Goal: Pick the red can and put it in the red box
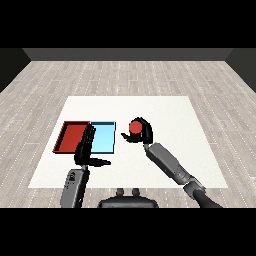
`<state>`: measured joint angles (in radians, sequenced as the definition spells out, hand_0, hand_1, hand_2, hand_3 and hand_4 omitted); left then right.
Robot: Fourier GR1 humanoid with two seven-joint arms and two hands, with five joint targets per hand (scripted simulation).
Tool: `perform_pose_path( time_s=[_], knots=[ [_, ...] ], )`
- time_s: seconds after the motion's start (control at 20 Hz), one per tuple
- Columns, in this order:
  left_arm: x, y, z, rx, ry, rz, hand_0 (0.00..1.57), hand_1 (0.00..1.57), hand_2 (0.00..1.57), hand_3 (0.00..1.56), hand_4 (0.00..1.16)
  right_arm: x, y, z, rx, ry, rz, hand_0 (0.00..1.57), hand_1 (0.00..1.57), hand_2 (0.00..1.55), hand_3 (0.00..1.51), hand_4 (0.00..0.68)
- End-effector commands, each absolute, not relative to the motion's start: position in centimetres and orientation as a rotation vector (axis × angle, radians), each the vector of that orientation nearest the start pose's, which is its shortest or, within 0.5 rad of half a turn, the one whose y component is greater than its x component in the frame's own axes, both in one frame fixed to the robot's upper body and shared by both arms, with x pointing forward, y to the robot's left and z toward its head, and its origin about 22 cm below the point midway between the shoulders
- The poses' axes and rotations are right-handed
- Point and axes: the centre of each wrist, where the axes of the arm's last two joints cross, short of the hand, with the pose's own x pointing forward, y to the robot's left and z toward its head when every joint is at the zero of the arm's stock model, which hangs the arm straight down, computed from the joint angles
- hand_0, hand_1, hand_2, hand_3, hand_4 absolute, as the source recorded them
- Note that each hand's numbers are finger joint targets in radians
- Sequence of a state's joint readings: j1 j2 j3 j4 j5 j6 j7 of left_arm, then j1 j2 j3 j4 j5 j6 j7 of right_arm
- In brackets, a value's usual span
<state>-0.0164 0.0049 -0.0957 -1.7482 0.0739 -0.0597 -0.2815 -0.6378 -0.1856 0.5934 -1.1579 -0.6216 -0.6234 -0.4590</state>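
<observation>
Right hand, centre of frame: fingers curled round the small red cylindrical can, which sits within the grasp, right of both trays. Left hand, lower left: fingers straight, holding nothing, over the seam between the flat red tray and light blue tray on the white surface.

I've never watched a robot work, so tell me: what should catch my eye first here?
The red can, right of the two trays, with the black right hand curled round it. Then the red tray and the light blue tray side by side on the white table, with the left hand open over their near edge.
</observation>
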Motion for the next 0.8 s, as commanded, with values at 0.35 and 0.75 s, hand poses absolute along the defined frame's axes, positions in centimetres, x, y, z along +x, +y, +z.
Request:
perform_pose_path(
  time_s=[0.35, 0.75],
  knots=[
    [24.7, 14.2, 5.2, -0.216, -1.953, -0.166, 0.00, 0.00, 0.00, 0.00, 0.00, 30.9, -11.2, 8.5, 0.123, -2.025, -0.033, 1.43, 1.43, 1.41, 1.39, 0.629],
    [27.0, 12.5, 3.2, -0.230, -1.875, -0.190, 0.00, 0.00, 0.00, 0.00, 0.00, 30.0, -9.7, 8.1, 0.162, -2.080, -0.007, 1.44, 1.44, 1.43, 1.40, 0.616]
  ],
)
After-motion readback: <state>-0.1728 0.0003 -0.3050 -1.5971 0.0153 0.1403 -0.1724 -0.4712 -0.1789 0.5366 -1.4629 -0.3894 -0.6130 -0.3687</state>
